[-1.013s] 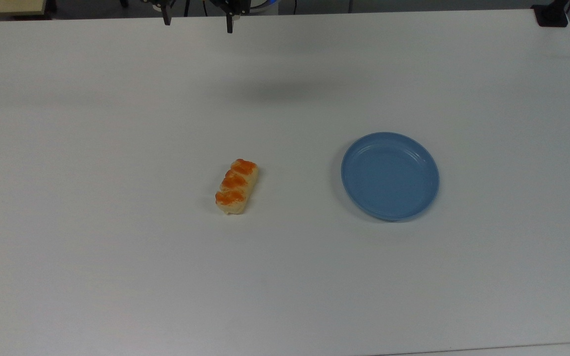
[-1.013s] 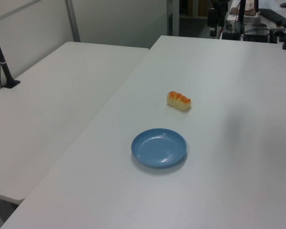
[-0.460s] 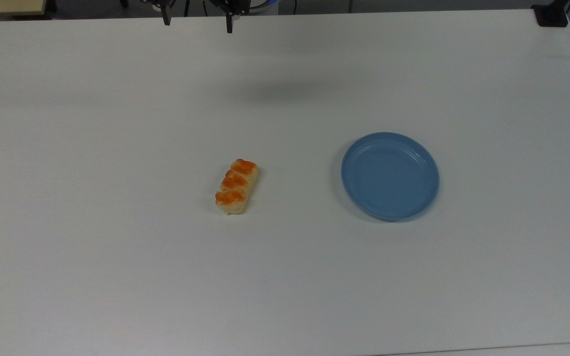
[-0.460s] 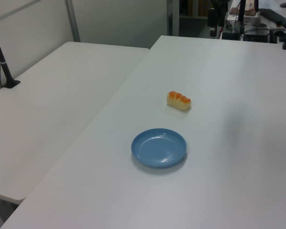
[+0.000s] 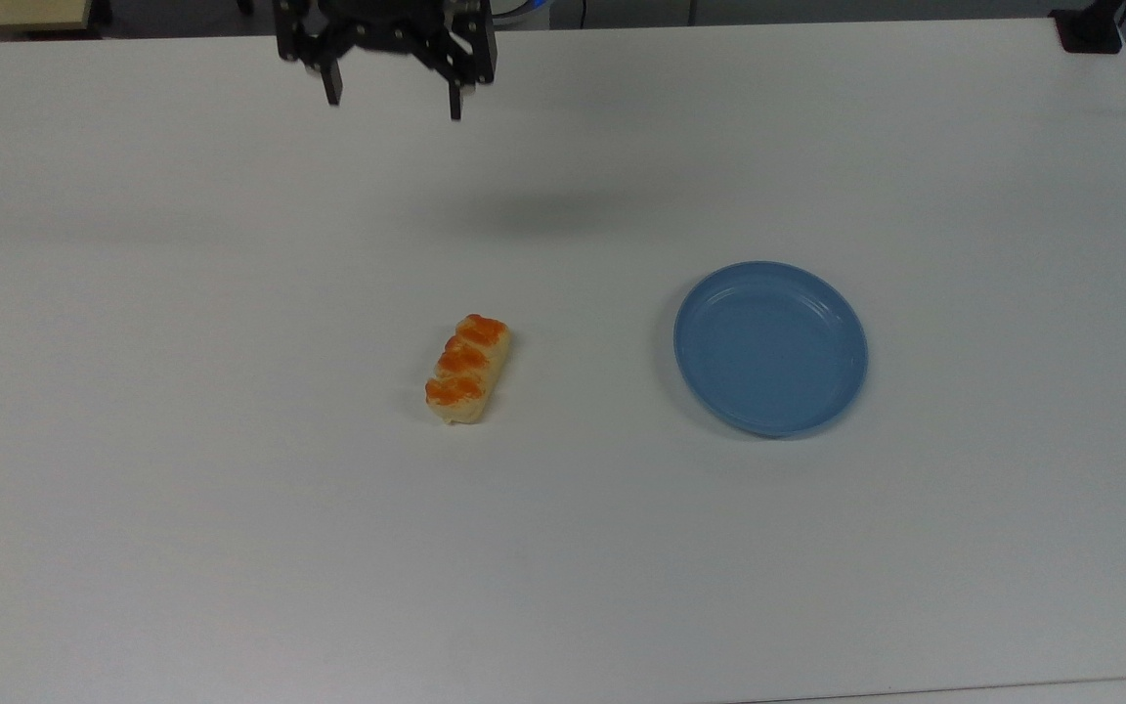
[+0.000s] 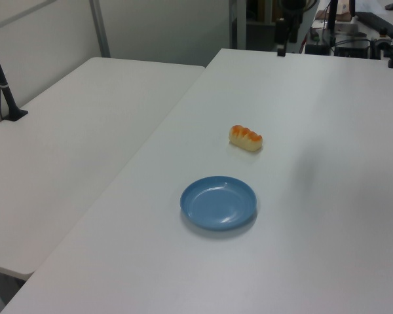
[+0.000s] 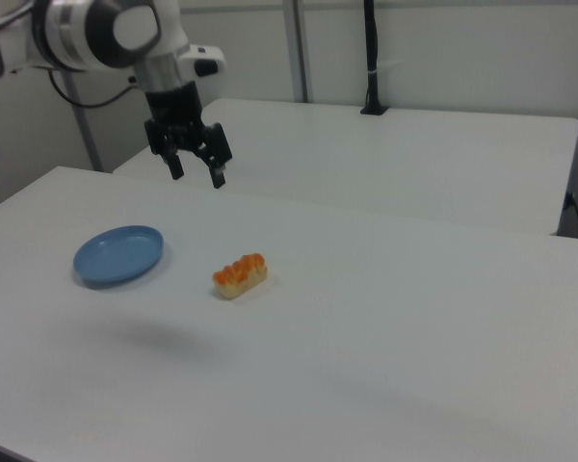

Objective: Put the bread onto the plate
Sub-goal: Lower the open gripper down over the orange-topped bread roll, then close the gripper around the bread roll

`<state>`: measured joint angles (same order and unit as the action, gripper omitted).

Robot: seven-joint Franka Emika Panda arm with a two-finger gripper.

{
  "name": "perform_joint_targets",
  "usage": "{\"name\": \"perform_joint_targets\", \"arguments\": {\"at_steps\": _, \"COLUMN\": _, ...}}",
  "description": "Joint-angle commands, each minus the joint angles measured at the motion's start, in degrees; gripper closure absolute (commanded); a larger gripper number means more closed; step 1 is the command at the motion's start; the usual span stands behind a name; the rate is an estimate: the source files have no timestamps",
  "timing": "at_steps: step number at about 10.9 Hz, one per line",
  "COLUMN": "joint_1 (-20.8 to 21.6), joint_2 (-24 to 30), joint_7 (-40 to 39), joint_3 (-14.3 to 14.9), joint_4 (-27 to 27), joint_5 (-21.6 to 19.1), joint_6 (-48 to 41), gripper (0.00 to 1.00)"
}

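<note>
Bread [image 5: 467, 369] lies on the white table [image 5: 231, 538], near the middle, with its orange glazed side up. To the top view's right of it, well apart, sits the blue plate [image 5: 770, 348], with nothing on it. The gripper [image 5: 393, 101] hangs high above the far part of the table with its two black fingers [image 7: 218, 177] spread wide and nothing between them. Its soft shadow falls on the table between it and the bread. A second white table [image 6: 72, 150] stands just beside, with a black pole [image 6: 1, 82] on it. Nothing lies between gripper, bread and plate.
</note>
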<state>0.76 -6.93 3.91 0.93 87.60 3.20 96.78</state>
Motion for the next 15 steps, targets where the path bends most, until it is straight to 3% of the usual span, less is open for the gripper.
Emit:
{"name": "perform_joint_targets", "arguments": {"at_steps": 1, "joint_1": -0.06, "joint_2": -5.36, "joint_7": 5.9, "joint_3": 0.3, "joint_4": 0.55, "joint_5": -1.88, "joint_6": 7.09, "gripper": 0.0}}
{"name": "perform_joint_targets", "arguments": {"at_steps": 5, "joint_1": 0.38, "joint_2": -13.89, "joint_7": 17.94, "joint_3": 0.04, "joint_4": 0.64, "joint_5": -1.62, "joint_6": 15.44, "gripper": 0.0}}
{"name": "perform_joint_targets", "arguments": {"at_steps": 11, "joint_1": 2.23, "joint_2": -23.03, "joint_7": 24.12, "joint_3": -0.49, "joint_4": 0.99, "joint_5": -0.74, "joint_6": 22.92, "gripper": 0.0}}
{"name": "perform_joint_targets", "arguments": {"at_steps": 15, "joint_1": 3.02, "joint_2": -24.98, "joint_7": 24.74, "joint_3": -0.49, "joint_4": 1.08, "joint_5": 1.89, "joint_6": 23.9, "gripper": 0.02}}
